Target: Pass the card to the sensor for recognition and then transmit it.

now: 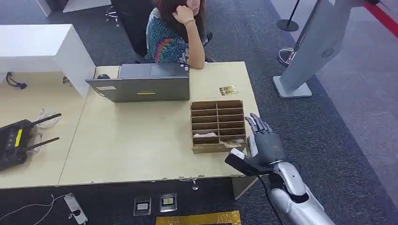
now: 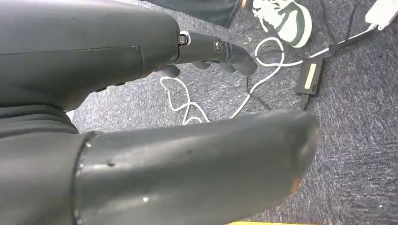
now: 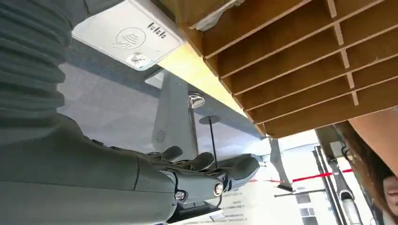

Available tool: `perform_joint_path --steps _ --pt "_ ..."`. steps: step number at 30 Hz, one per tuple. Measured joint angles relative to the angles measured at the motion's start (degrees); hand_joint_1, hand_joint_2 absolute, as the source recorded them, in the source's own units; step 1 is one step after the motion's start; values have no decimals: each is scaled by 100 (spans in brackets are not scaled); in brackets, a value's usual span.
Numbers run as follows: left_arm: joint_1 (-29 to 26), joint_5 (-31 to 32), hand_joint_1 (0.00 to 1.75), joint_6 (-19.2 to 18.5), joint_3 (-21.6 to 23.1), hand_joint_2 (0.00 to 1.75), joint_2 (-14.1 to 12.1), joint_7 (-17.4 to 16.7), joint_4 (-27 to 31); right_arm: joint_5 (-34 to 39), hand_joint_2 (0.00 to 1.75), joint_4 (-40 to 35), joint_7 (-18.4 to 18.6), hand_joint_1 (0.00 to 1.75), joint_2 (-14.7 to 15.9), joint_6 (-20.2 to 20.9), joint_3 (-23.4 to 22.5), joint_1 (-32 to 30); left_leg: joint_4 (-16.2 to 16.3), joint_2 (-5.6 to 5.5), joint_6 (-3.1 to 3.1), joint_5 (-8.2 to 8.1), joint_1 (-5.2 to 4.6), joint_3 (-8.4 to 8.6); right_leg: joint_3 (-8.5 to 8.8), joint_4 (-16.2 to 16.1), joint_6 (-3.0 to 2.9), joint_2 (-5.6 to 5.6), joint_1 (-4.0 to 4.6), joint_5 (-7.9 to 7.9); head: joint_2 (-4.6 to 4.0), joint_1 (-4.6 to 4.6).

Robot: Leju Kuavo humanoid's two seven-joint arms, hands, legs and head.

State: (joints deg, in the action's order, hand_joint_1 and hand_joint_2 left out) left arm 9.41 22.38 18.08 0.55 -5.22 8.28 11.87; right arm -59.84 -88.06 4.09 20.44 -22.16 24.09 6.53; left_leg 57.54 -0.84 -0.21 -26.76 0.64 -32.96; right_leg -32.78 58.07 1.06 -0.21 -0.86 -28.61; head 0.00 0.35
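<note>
**A:** What are you seeing from the head camera?

**B:** I'm looking at the right hand (image 1: 264, 140) in the lower right of the frame, just beside the right edge of the surface (image 1: 141, 145). Its fingers (image 1: 256, 123) are spreading out straight and apart, and it's holding nothing.

**A:** And the card?

**B:** A card (image 1: 228, 90) is lying flat on the surface, right of centre in the upper half of the frame, just above the wooden organizer (image 1: 218, 125). The hand is sitting well apart from it, on the lower right side of the organizer.

**A:** The sensor?

**B:** The white reader (image 3: 127, 33) is showing in the upper left of the right wrist frame, next to the organizer's compartments (image 3: 300, 61). In the head frame it's peeking out at the organizer's lower right corner (image 1: 234, 143), touching nothing I can make out.

**A:** Left hand?

**B:** The left hand (image 2: 187, 117) is hanging over grey carpet (image 2: 356, 140) with white cables (image 2: 267, 65). Its fingers are extending loosely, gripping nothing.

**A:** Anyone nearby?

**B:** A person (image 1: 176, 30) is sitting at the top centre behind a laptop (image 1: 141, 83).
</note>
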Motion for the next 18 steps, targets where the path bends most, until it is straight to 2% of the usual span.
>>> perform_joint_path --steps 18 --pt "61 59 0 -87 46 0 2 -59 -2 87 175 144 -92 0 -319 334 146 -5 0 0 0 0 0 -1 1 1 0 0 0 0 0 0"
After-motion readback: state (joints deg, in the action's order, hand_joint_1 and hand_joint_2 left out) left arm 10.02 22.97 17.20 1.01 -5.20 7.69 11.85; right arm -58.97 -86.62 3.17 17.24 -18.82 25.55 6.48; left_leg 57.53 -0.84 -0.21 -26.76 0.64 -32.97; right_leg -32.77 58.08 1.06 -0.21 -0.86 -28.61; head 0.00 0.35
